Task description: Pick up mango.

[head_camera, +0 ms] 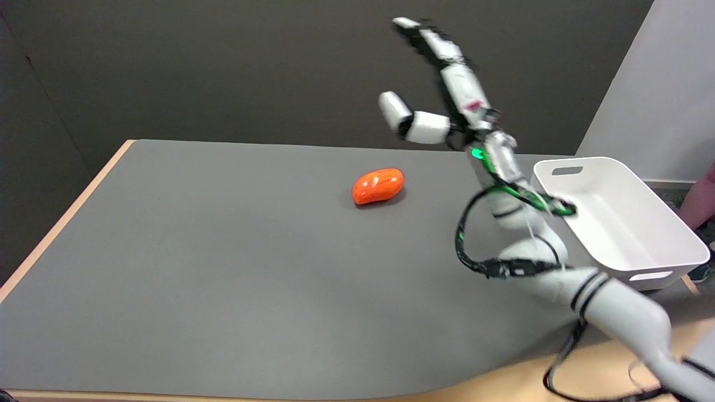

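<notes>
The mango [378, 186] is an orange-red oval fruit lying on the grey table top [223, 251], a little right of centre and toward the far side. My right hand [444, 95] hangs in the air above and to the right of the mango, well clear of it. Its fingers are stretched out and spread, the thumb sticking out to the left, and nothing is held. The arm reaches in from the lower right, with black and green cables looping beside the wrist.
A white plastic bin [659, 245] with nothing in it stands at the table's right edge, just behind the forearm. A person's sleeve [702, 198] shows at the far right. The table has a light wooden rim [61, 223].
</notes>
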